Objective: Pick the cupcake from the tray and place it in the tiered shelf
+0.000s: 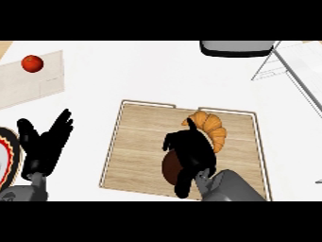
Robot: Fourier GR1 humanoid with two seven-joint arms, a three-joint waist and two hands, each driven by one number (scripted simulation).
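Holding cupcake (169,168) on wooden tray (139,137): right hand (191,149); left hand (45,146) spread wide over white counter (135,71).

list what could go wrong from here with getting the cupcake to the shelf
1. The right hand covers most of the cupcake, so the hold cannot be judged; the cupcake might tip or stay on the tray.
2. The croissant lies right beside that hand and could get knocked as the hand lifts.
3. The tiered shelf stands off to the right with thin rails; the cupcake might clip one going in.
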